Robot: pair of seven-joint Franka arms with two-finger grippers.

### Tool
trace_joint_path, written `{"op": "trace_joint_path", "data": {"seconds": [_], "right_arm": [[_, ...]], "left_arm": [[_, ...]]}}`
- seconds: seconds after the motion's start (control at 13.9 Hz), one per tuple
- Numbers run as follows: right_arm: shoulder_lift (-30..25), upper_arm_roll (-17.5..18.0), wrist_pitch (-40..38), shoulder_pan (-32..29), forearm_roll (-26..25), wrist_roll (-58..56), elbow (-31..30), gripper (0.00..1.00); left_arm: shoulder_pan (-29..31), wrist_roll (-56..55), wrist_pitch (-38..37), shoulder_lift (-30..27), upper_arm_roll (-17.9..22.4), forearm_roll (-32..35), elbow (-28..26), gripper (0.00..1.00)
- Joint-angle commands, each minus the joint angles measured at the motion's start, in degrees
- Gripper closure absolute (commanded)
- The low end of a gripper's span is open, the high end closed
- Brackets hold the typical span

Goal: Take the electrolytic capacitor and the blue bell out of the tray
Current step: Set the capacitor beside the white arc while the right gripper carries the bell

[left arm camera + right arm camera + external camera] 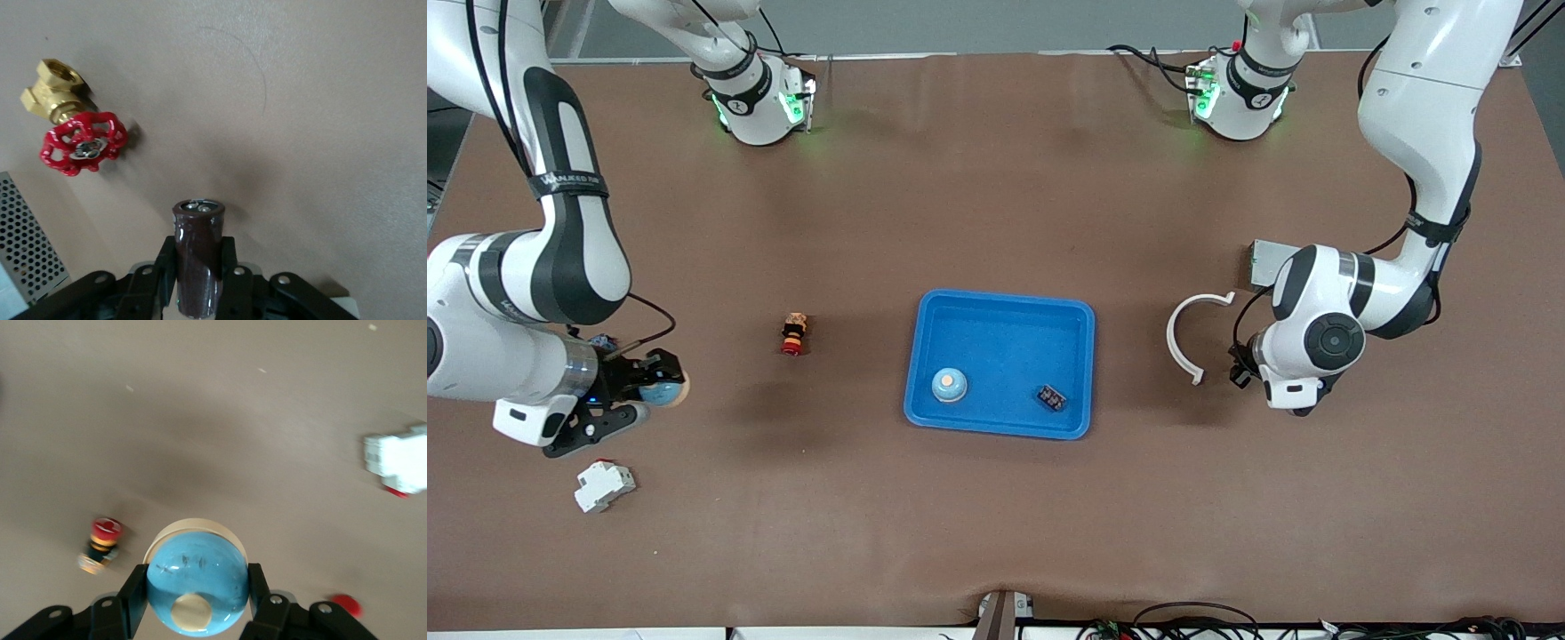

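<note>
Holding both task items clear of the tray (1003, 299), the two arms look to be at the set-down step. The right gripper (655, 391) is clenched on the blue bell (197, 583) high over the tabletop (996, 178) at the right arm's end, well apart from the tray. The left gripper (199, 252) grasps the electrolytic capacitor (199, 227) on its side between its fingers, just above or on the tabletop at the left arm's end; which of the two I cannot tell.

My reading is that the next move calls for each gripper to lower its load, release it and lift straight off so neither the capacitor nor the bell rolls.

Near the left gripper lie a brass valve (70, 127) with a red handwheel, a perforated grey metal box (27, 248) and a white curved strip (1190, 333). Near the right gripper sit a white block (603, 485) and a red-capped button (100, 545). None lies directly under either load.

Inside the tray rest a second blue domed bell (949, 385) and a small black part (1051, 397)
</note>
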Motion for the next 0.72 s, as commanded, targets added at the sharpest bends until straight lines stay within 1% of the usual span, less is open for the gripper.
{"op": "trace_joint_path", "data": {"seconds": [0.0, 0.14, 0.29, 0.36, 0.5, 0.65], "right_arm": [[-1.38, 1.15, 4.32, -1.46, -2.46, -0.46, -5.85, 0.82], [-1.64, 1.15, 9.68, -1.82, -2.38, -0.37, -10.85, 0.82], [-1.82, 1.23, 14.44, -2.7, -2.29, -0.46, -15.43, 0.82], [-1.73, 1.23, 14.8, -2.61, -2.11, -0.46, -16.67, 0.82], [-1.56, 1.23, 15.33, -2.53, -1.85, -0.37, -18.61, 0.82], [-1.38, 1.32, 16.56, -2.26, -1.76, 0.07, -20.28, 0.82]], "left_arm": [[0.38, -0.68, 0.43, -1.23, -0.41, 0.09, -0.09, 0.0], [0.47, -0.42, -0.36, -2.2, -0.41, 0.0, 0.52, 0.0], [0.03, -0.6, -0.36, -2.38, -0.58, 0.0, 2.79, 0.0], [-0.5, -0.68, -0.71, -2.73, -0.67, 0.0, 4.11, 0.0], [-1.55, -0.77, -3.95, -3.08, -0.76, -0.26, 6.48, 0.0], [-4.0, -1.21, -5.28, -2.82, -0.76, -1.4, 9.65, 0.0]]}}
